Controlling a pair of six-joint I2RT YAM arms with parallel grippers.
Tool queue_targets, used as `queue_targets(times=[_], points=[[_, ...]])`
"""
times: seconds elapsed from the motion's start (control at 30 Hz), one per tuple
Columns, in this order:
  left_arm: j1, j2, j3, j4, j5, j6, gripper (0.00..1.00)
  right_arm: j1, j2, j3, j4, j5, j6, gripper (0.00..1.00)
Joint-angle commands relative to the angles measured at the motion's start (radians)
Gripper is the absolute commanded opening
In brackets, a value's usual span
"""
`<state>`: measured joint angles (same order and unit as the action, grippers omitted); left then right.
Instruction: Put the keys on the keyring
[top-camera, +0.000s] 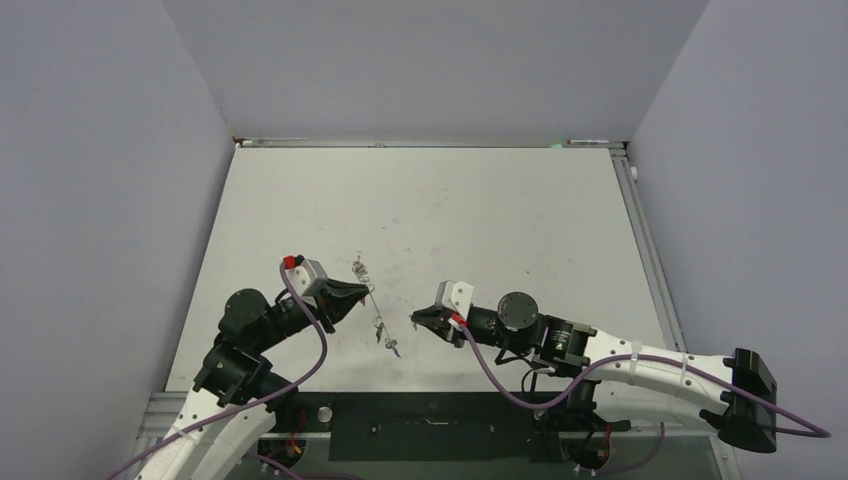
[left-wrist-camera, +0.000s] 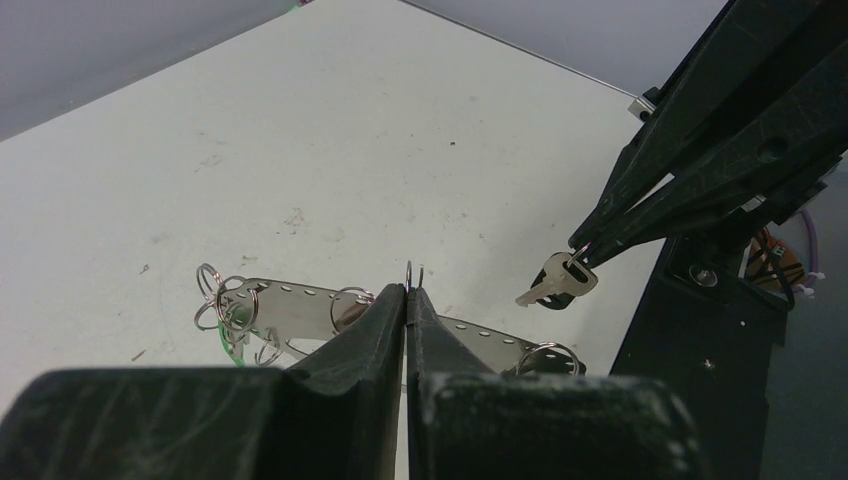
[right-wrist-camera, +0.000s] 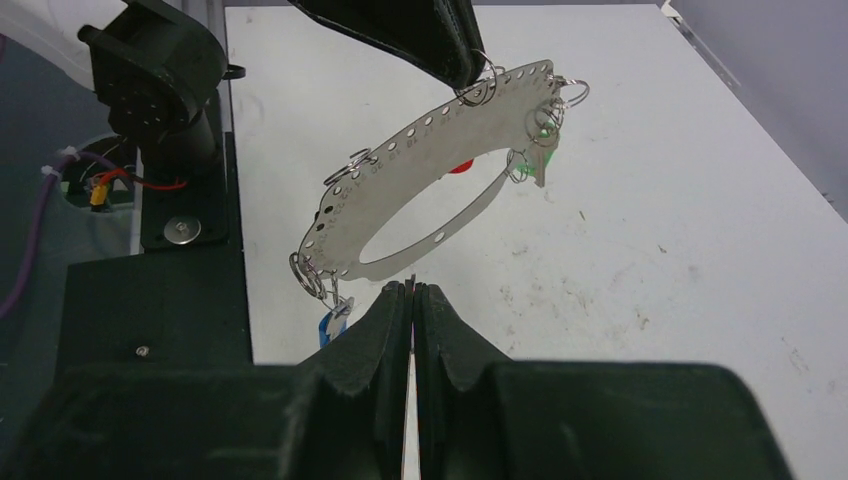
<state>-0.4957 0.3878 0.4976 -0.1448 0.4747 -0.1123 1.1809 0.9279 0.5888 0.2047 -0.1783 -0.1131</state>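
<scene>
**1. L fingers** (left-wrist-camera: 392, 308): closed, pinching the keyring (right-wrist-camera: 420, 150) at its upper rim. A small wire ring (left-wrist-camera: 413, 274) pokes up betw. the tips. The grip is at one edge only, so the rest of the band hangs free and faces the other arm, prob. to present a spot for threading.

**2. R fingers** (right-wrist-camera: 398, 305): closed on one key (left-wrist-camera: 558, 281).
- The key dangles just past the tips in L wrist cam; R wrist cam shows only an edge-on sliver.
- Whether the grip is on the key's head or its own small ring: cannot tell.
- Held at the tip so most of the key stays exposed.

**3. Keyring**: flat grey perforated metal band bent into a loop, held tilted over the bench (top-camera: 500, 220).
- Carries several split rings.
- Blue tag (right-wrist-camera: 333, 325) at the low end nearest R fingers.
- Green tag (right-wrist-camera: 543, 135) at the far end.
- Red piece (right-wrist-camera: 460, 167) showing behind the band.
- Low end touching the bench or not: cannot tell.

**4. Relation**: the key is near the keyring but apart from it. The two sets of fingers point at each other across mid-bench.

**5. Step (judged)**: lining up before threading; this key is not yet on.

**6. Next needs**: fine alignment of the key's ring w/ the band.

**7. Risk**: the band is pinched at a single point, so it may swing or twist on contact. The key could also slip, given the small hold.
</scene>
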Motion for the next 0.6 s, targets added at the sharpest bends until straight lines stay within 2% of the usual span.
queue_targets(times=[0.0,0.23,0.57], points=[[-0.003,-0.018,0.007,0.093,0.037,-0.012,0.00,-0.021,-0.004,0.055,0.028,-0.128,-0.007,0.05],[-0.004,-0.044,0.008,0.093,0.043,-0.012,0.00,-0.025,0.005,0.106,-0.041,-0.123,-0.006,0.05],[-0.003,-0.058,0.024,0.076,-0.021,-0.003,0.00,-0.051,0.031,0.122,0.007,-0.119,0.000,0.05]])
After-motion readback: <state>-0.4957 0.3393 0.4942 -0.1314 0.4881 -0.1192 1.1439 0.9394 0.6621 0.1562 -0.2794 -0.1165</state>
